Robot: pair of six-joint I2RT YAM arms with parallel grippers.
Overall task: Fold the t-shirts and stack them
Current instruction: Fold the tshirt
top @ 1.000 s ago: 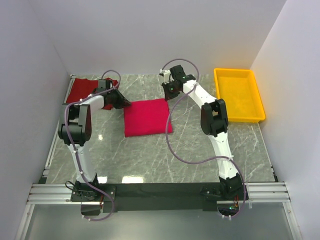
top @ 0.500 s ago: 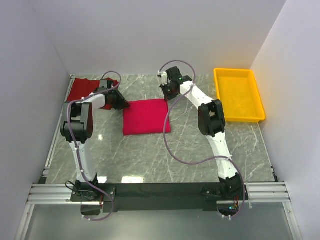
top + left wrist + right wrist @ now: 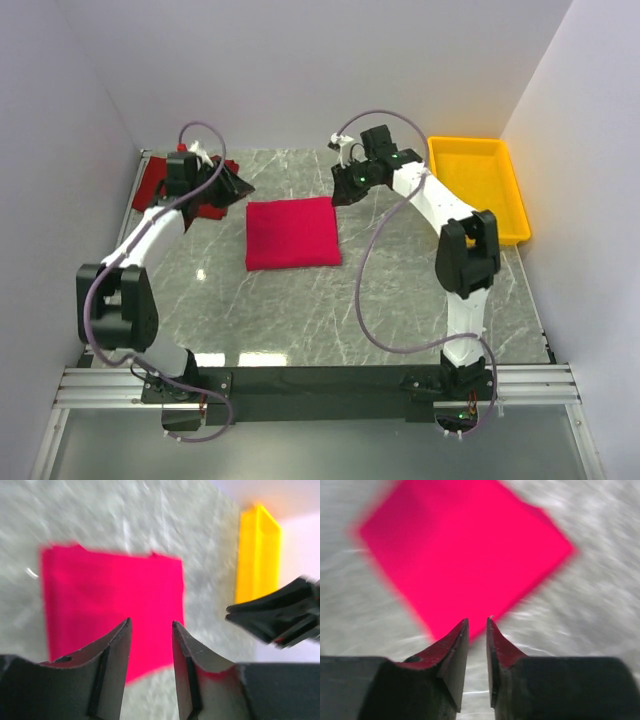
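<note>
Marble table (image 3: 400, 300) bears crimson-pink t-shirt (image 3: 292, 233) folded square; left hand (image 3: 150, 623), right hand (image 3: 477, 621) parted, empty.

You have bare surface (image 3: 300, 320) across the near half, in front of the folded crimson-pink t-shirt (image 3: 292, 232). The left tool (image 3: 240, 187) and right tool (image 3: 338, 192) crowd its far corners. The darker t-shirt (image 3: 150, 185) fills the far-left corner under the left arm, and the yellow tray (image 3: 480, 190) blocks the far right.
</note>
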